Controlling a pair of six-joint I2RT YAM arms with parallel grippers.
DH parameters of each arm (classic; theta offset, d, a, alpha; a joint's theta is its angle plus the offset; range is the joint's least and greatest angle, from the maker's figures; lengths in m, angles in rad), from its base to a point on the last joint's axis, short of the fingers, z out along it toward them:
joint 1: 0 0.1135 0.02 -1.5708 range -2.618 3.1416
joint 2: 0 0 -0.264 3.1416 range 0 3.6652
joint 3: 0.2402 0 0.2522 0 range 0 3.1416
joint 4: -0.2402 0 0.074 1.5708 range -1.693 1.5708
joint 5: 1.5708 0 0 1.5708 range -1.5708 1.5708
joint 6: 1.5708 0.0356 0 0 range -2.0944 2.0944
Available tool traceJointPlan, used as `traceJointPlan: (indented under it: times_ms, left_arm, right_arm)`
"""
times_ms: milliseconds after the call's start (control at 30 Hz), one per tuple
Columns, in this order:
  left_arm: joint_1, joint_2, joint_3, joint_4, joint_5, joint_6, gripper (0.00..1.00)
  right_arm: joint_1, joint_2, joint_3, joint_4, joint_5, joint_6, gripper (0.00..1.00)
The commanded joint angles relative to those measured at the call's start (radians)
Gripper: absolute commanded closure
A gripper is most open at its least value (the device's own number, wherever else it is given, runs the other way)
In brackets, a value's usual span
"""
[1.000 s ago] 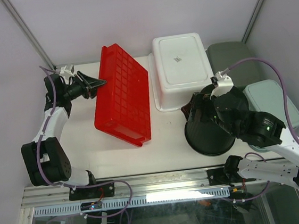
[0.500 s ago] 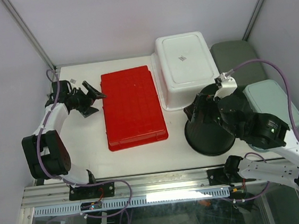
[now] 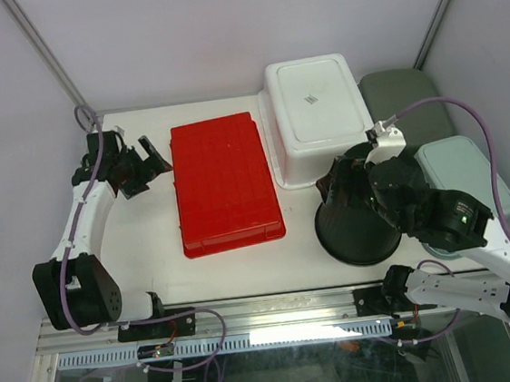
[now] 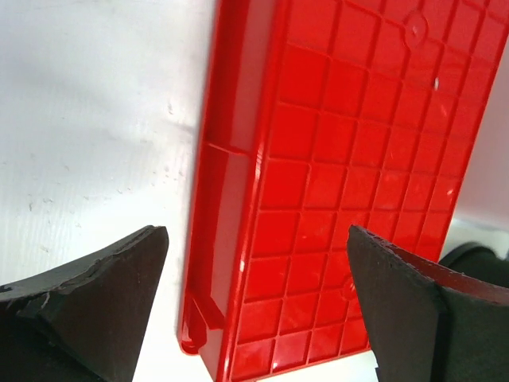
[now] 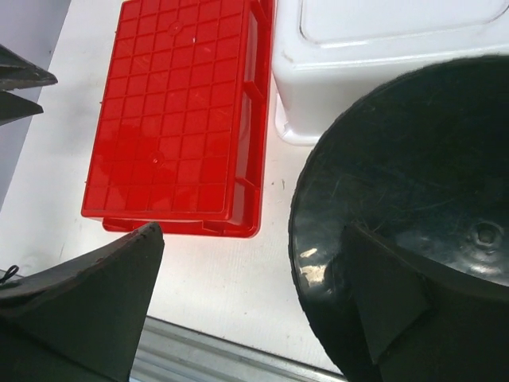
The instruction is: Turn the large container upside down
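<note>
Left fingers (image 4: 87, 302) stand wide apart with nothing between them, just off the left long side of the red crate (image 3: 225, 180) and not touching it. Right fingers (image 5: 79, 302) are spread wide too, hanging over the black bucket (image 3: 354, 222) at the right of the worktop (image 3: 151, 247); they grip nothing.

The crate lies flat in the middle of the worktop with its gridded base facing up and its rim down. Its far right corner sits just beside the white tub (image 3: 314, 103); whether the two touch I cannot tell.

Judging by how it lies, the turn itself looks done, and the step in hand is getting the left arm away cleanly. To do that well:

- Keep the fingers spread and draw them back to the left and upward, away from the crate wall, so neither tip catches the rim or the moulded lip along that side.
- Move straight out, not along the crate, since a sideways brush could slide it into the tub.
- Check that the rim sits down all round, with no corner riding up on the tub's edge.
- Hold the right arm off the bucket, which looks easy to nudge.
</note>
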Motion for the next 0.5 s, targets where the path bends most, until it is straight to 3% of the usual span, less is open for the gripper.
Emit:
traceJointPlan:
  times_ms: [0,200,333,467]
  left_arm:
    - [-0.158,-0.067,0.082,-0.028,-0.184,0.062,0.01]
    - [-0.355,-0.044,0.197,-0.033,-0.243,0.072,0.01]
    - [-0.386,-0.043,0.232,-0.01,-0.23,0.063,0.01]
    - [-0.385,-0.058,0.221,0.019,-0.222,0.057,0.01]
  right_arm:
    - [0.001,0.026,0.091,0.062,0.072,-0.075,0.0]
    - [0.0,0.176,0.234,0.126,0.099,-0.161,0.0]
    - [0.0,0.337,0.382,0.091,0.053,-0.226,0.0]
    - [0.0,0.525,0.594,-0.053,-0.024,-0.284,0.0]
